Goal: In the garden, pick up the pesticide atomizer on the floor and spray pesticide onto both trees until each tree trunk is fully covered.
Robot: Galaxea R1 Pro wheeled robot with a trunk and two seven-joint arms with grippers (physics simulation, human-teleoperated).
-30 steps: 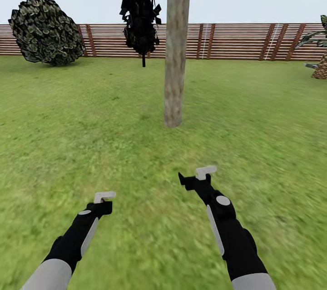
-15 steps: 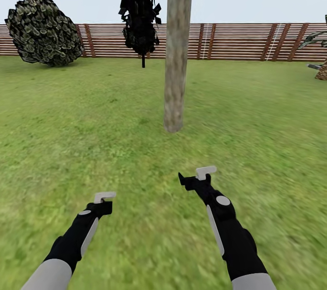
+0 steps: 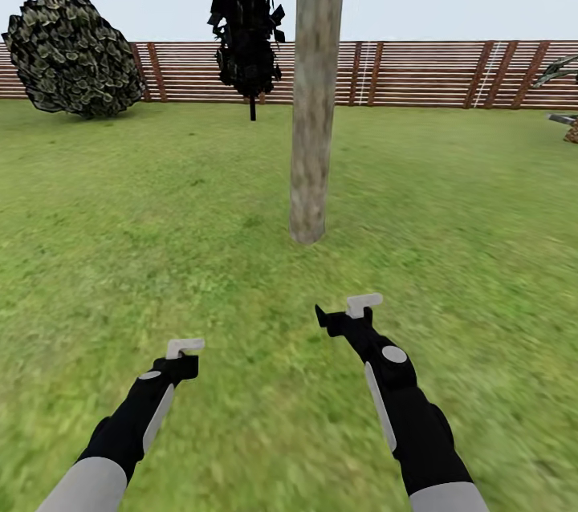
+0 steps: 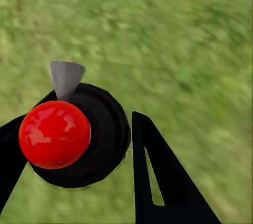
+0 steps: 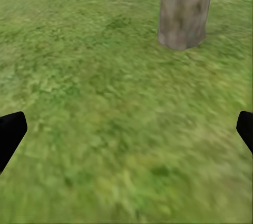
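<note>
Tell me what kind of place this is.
An outdoor garden, apparently: grass lawn underfoot, a brown slatted wooden fence across the back, a thick grey-brown tree trunk ahead, and a rounded leafy bush by the fence.

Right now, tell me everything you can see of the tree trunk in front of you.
The tree trunk is a thick, smooth column, mottled grey-brown, leaning slightly. It rises from the grass and runs out of the head view's top, so no foliage of its own shows. Its base sits straight on the lawn, ahead of both grippers, nothing touching it. The right wrist view shows its foot. No white specks show on it.
</note>
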